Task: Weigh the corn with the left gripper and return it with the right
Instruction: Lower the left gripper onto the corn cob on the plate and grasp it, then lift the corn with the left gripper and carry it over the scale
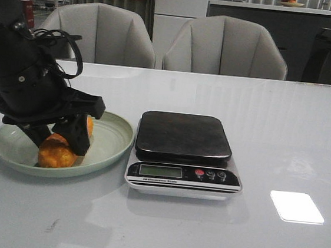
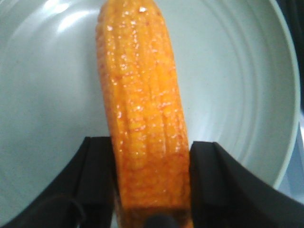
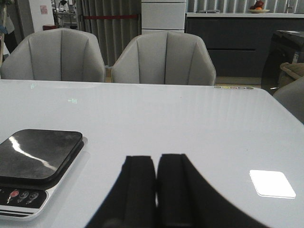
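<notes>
The orange-yellow corn (image 1: 56, 153) lies in a pale green plate (image 1: 116, 132) at the table's left. My left gripper (image 1: 57, 142) reaches down into the plate, its two black fingers (image 2: 95, 180) pressed against both sides of the corn (image 2: 142, 109) near one blunt end. The cob still rests on the plate (image 2: 237, 71). The right gripper (image 3: 156, 161) shows only in the right wrist view, shut with nothing between its fingers, hovering over bare table to the right of the scale (image 3: 38, 152).
A digital kitchen scale (image 1: 183, 135) with a dark platform stands just right of the plate. Two grey chairs (image 1: 98, 31) (image 1: 227, 44) stand behind the table's far edge. A bright light patch (image 1: 296, 207) lies on the glossy tabletop at the right.
</notes>
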